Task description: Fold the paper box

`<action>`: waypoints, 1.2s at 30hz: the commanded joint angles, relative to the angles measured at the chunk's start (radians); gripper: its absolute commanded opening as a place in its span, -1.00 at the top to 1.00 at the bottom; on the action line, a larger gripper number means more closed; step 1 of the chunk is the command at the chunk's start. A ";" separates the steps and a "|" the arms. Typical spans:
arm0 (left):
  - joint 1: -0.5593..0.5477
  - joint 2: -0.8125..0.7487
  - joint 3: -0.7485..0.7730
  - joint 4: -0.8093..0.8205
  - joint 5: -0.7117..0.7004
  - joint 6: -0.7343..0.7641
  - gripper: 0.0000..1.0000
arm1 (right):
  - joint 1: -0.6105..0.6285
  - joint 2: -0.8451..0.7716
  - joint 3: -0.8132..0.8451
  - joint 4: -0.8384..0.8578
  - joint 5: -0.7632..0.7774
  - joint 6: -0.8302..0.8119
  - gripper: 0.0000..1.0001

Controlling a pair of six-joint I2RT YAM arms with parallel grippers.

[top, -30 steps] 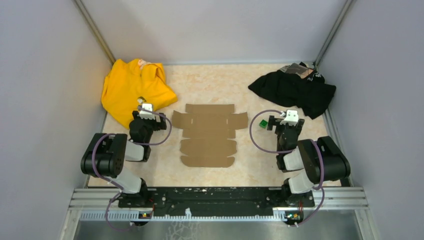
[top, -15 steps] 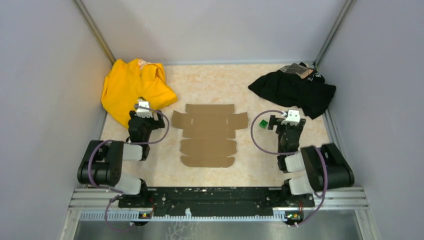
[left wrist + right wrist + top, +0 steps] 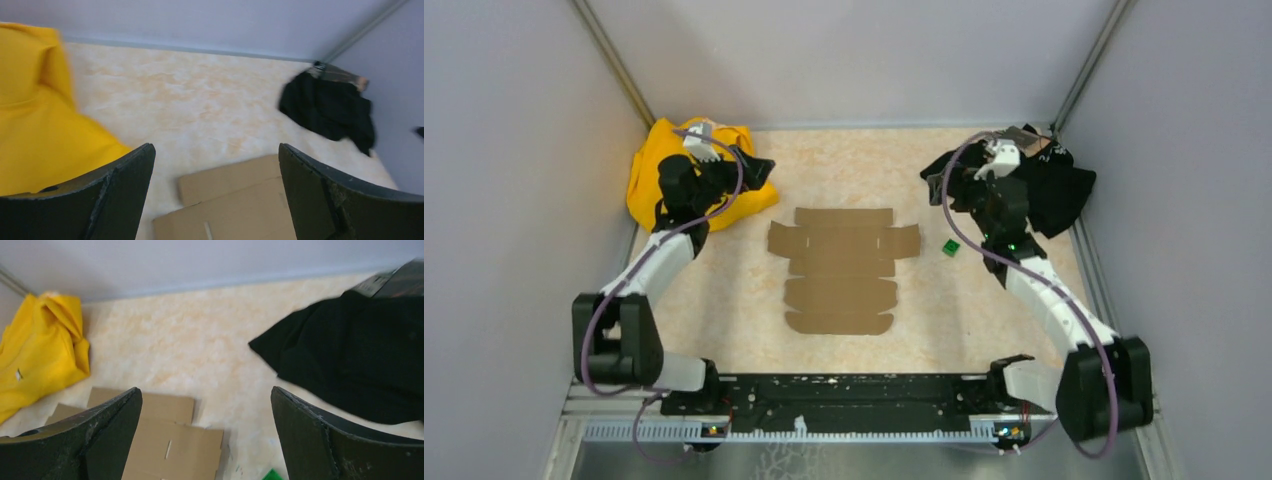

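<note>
Overhead and wrist views of a two-arm workstation. The paper box lies as a flat, unfolded sheet of brown cardboard in the middle of the table, its flaps spread and its crease lines showing, with its widest row of flaps towards the far side. No part of the sheet is raised, and neither arm touches it. The left gripper is stretched to the far left of the table, above the inner edge of a crumpled yellow garment; its two dark fingers stand spread wide with nothing between them, and bare table and a far corner of the cardboard show through the gap. The right gripper is stretched to the far right, above the near-left edge of a heaped black garment; its fingers are likewise spread wide and hold nothing, with the sheet's far right part visible between them. A small green cube rests on the table just beside the sheet's right-hand flap, apart from it, and below the right arm's wrist in the overhead view. Both garments lie well apart from the cardboard, one at each far corner. Plain grey walls enclose the table on three sides.
</note>
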 commanded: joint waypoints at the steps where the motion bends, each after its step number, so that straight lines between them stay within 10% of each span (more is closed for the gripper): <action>1: 0.016 0.270 0.164 0.070 0.518 -0.199 -0.97 | -0.014 0.246 0.214 -0.321 -0.182 0.049 -0.97; 4: 0.017 0.396 0.201 0.293 0.683 -0.350 -0.97 | -0.014 0.377 0.335 -0.424 -0.161 0.027 -0.84; 8: -0.143 0.178 0.218 -0.131 0.180 0.015 -0.97 | -0.013 0.480 0.439 -0.505 -0.190 -0.003 -0.72; 11: -0.224 0.060 0.147 -0.106 -0.075 -0.014 -0.97 | -0.012 0.513 0.456 -0.509 -0.173 -0.023 -0.72; 19: -0.158 0.241 0.248 -0.319 -0.002 -0.010 -0.92 | -0.009 0.646 0.484 -0.482 -0.241 -0.008 -0.50; 26: -0.157 0.345 0.196 -0.270 -0.042 0.024 -0.20 | 0.004 0.729 0.463 -0.364 -0.321 0.006 -0.34; 36: -0.158 0.457 0.198 -0.257 -0.005 0.021 -0.09 | 0.014 0.853 0.540 -0.358 -0.380 0.007 -0.16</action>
